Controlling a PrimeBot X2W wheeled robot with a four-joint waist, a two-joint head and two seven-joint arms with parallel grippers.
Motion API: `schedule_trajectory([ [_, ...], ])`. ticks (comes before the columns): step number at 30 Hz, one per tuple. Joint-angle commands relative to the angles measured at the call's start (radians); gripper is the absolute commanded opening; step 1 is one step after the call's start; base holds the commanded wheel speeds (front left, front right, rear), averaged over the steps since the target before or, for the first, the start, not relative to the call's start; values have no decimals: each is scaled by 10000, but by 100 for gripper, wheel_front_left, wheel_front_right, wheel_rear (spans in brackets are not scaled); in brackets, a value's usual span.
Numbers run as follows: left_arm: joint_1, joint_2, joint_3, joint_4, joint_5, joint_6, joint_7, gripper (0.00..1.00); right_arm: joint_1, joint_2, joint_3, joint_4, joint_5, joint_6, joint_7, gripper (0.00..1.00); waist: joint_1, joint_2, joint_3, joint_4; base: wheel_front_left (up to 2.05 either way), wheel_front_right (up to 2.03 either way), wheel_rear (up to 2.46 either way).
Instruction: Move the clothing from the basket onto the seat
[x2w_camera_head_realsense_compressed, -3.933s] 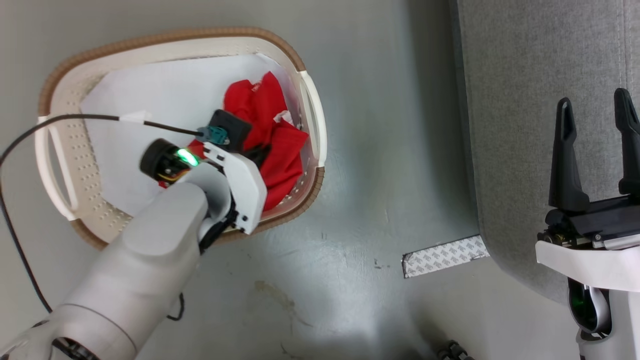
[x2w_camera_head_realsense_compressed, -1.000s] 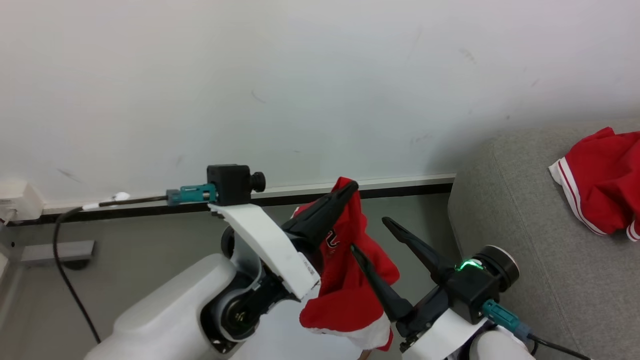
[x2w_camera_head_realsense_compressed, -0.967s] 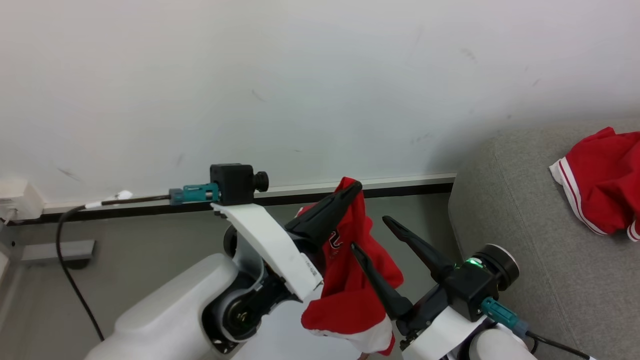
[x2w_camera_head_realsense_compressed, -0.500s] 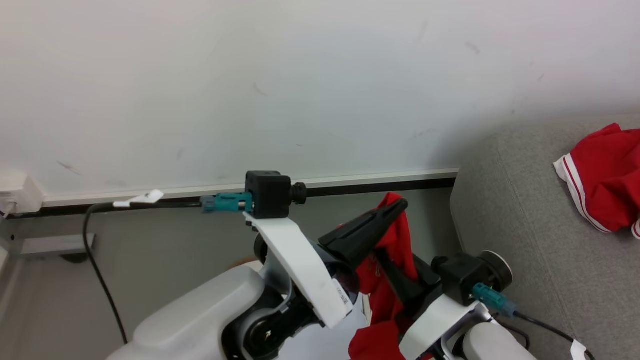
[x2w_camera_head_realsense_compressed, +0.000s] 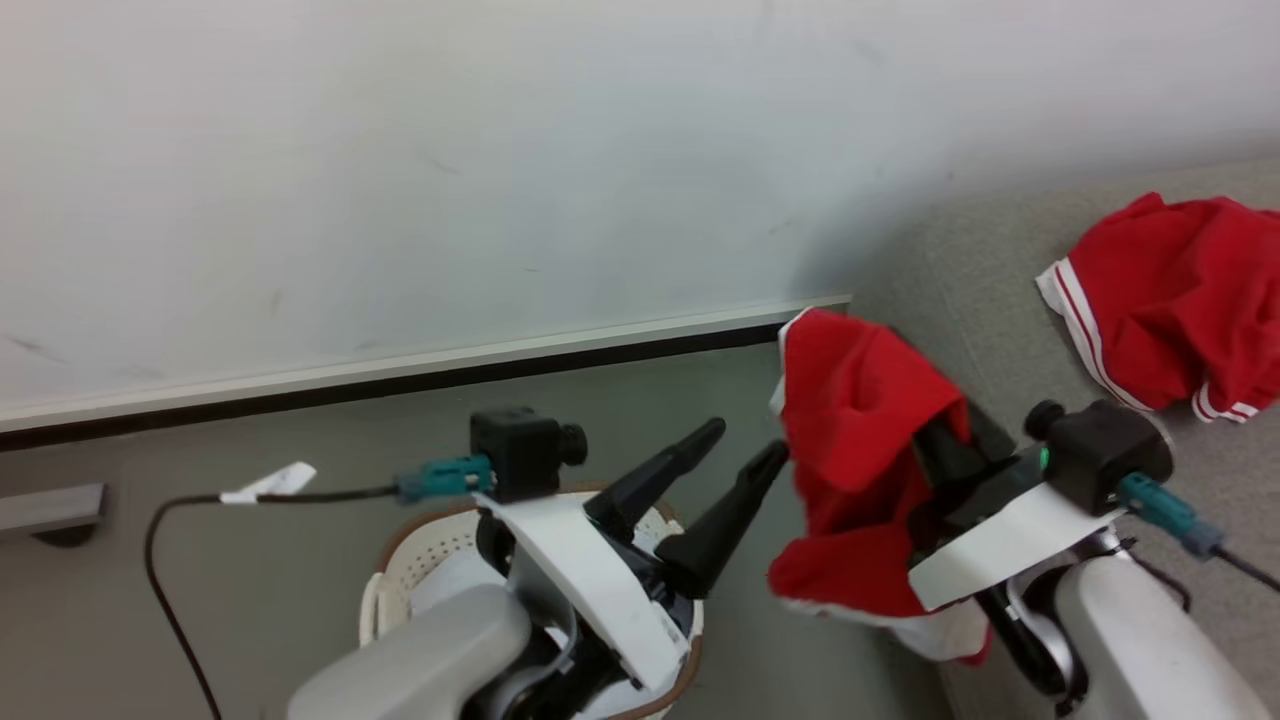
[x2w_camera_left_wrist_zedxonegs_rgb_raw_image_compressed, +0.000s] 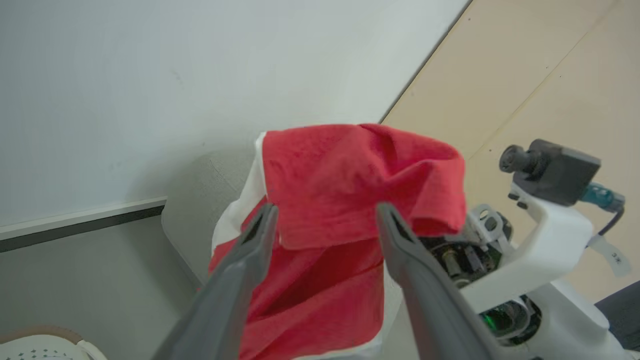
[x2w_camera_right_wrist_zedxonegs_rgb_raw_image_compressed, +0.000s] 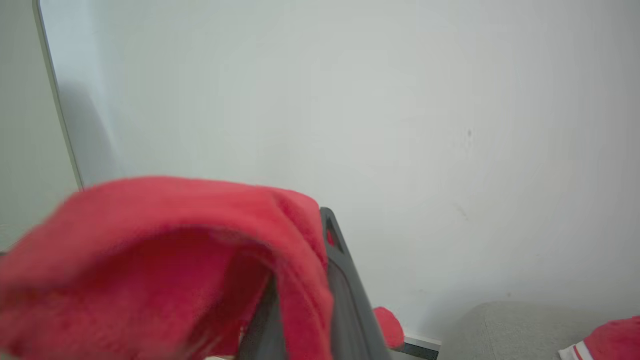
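Left gripper is up at centre frame in the head view. Its two dark fingers are spread wide and there is nothing between them. From its own wrist camera the gripper looks straight at the red garment, which hangs just past the fingertips and clear of them.

Over at three o'clock, the right gripper has the cloth. Its fingers are pinched together and the red garment is draped over them like a hood, with a white hem dangling at the bottom. The right wrist camera shows one dark finger poking out from under a blurred red fold.

The garment hangs off the floor, right at the left edge of the grey seat. Whether it brushes the upholstery I cannot tell.

Up at two o'clock a second red garment lies crumpled on the seat, its white stripes showing along the left edge.

Down at seven o'clock the basket stands on the floor, partly hidden behind the left arm, with brown rim and perforated wall showing. A black cable loops toward nine o'clock, and a pale wall runs across the top.
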Motion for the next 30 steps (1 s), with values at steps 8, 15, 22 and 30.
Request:
schedule_trajectory([
  [8,271,-518,-501,916,1336,-16,-651,100,243,-503,-972,-1044,-170,-26,428,0,-1,-1,259,-943,0,0,0],
  [15,428,-810,-585,1531,2217,0,-855,100,599,-649,-1693,-1609,-321,-26,651,0,-1,-1,521,-1699,0,0,0],
  [22,630,-976,-449,1744,2764,-50,-917,100,917,-649,-2369,-1922,-375,-26,604,0,-1,-1,983,-2170,0,0,0],
  [30,-18,-702,-287,1615,3292,-17,-869,100,36,-590,-3298,-1630,-350,-24,547,0,-1,-1,2249,-2055,0,0,0],
])
